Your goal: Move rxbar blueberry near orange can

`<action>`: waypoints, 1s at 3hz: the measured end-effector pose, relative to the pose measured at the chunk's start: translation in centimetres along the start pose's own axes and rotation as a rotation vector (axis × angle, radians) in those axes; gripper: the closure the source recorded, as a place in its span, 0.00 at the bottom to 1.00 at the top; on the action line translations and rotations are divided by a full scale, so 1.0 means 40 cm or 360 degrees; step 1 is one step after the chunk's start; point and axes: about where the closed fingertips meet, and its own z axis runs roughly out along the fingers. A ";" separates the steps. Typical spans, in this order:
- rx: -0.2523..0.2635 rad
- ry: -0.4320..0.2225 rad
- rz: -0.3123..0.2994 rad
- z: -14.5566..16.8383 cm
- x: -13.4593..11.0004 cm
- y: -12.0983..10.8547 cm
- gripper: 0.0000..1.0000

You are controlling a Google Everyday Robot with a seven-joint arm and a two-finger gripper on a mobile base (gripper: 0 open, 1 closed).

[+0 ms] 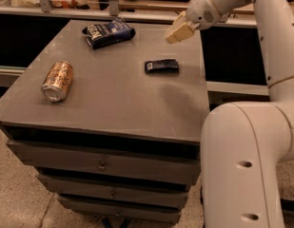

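Nearest, at the right, the robot's bulky white arm housing fills the corner, and its upper links rise along the right edge towards the far side. To its left stands a grey cabinet with stacked drawers on a speckled floor.

On the cabinet's flat grey top, the orange can lies on its side near the left edge, with one silver end turned towards the near side. The rxbar blueberry lies flat farther back and to the right, well apart from the can, with its long side running left to right. Nothing touches it.

The gripper hangs in the air just beyond the bar and a little to its right, clear of the wrapper and of the table top. It carries nothing. Its pale tan tip points down and to the left, and I cannot tell whether it is apart or together.

Farther back, left of the gripper, a larger dark blue bag with white lettering lies near the far edge of the top. Beyond it runs a shelf rail with blurred items behind.
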 end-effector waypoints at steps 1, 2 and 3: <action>-0.0002 -0.0012 -0.0019 -0.044 -0.054 0.041 0.81; -0.0022 -0.0001 -0.0048 -0.046 -0.066 0.069 0.51; -0.0046 0.0023 -0.0073 -0.024 -0.056 0.080 0.28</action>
